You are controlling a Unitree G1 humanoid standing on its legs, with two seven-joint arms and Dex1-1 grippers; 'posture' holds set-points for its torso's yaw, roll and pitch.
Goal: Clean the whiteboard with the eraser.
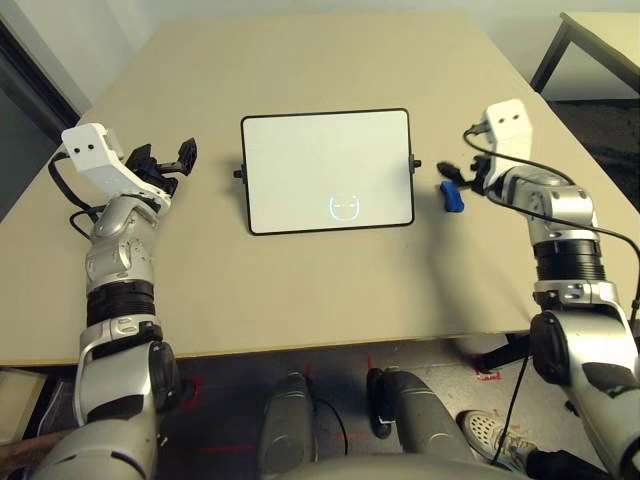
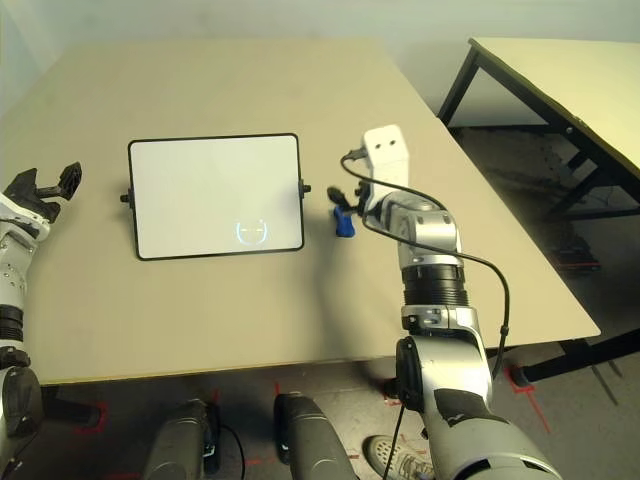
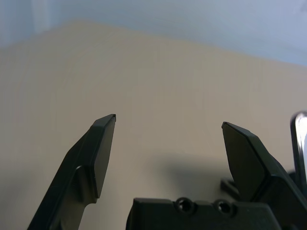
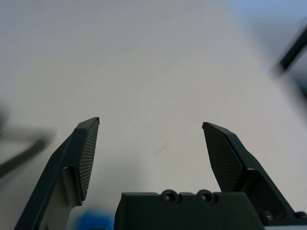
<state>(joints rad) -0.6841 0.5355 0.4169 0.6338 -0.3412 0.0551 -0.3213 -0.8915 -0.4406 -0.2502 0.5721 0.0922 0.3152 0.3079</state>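
With the whiteboard (image 1: 327,171) bearing one small scribble (image 1: 344,207), unfinished: eraser (image 1: 452,195) loose on the surface just right of it, both jaws wide, empty.

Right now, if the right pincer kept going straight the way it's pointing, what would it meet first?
Nothing that shows: the open right pincer points over bare table, with the eraser below and behind its fingertips. Depth is unclear, but the way looks free.

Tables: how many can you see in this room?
2. The big tan table in front of the robot carries the whiteboard and the blue eraser. A second table stands farther back on the robot's right, partly cut off; more may lie outside the picture.
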